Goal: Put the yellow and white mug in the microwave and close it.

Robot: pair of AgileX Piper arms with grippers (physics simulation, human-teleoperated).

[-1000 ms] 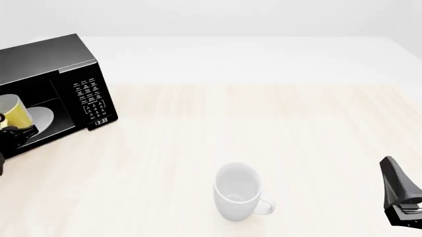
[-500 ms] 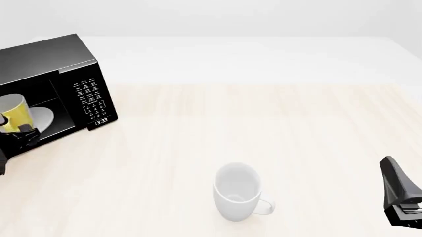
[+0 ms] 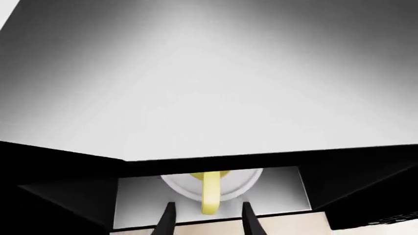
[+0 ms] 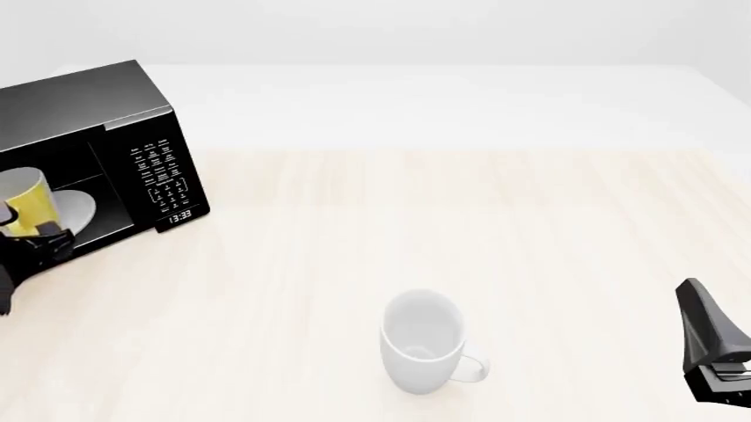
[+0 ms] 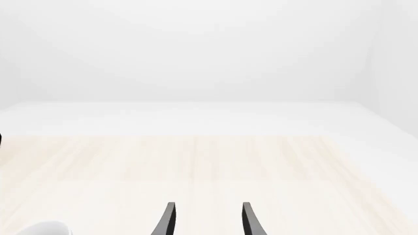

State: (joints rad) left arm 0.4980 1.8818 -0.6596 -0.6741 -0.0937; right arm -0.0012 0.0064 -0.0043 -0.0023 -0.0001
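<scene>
From the front camera, the yellow and white mug (image 4: 26, 203) stood inside the microwave (image 4: 112, 119) on its white plate (image 4: 73, 209), at the far left edge of my frame, partly cut off there. My left gripper (image 3: 207, 219) sat just outside the cavity mouth, fingers spread apart with the mug's yellow handle (image 3: 210, 192) between their tips; I could not tell whether they touched it. In the left wrist view the oven's top filled most of the picture. The door was out of frame, so its position was hidden from me. The white mug (image 4: 423, 341) stood alone mid-table with bare wood all around. My right gripper (image 5: 207, 219) hovered low at the near right corner, fingers parted and empty, open table ahead.
</scene>
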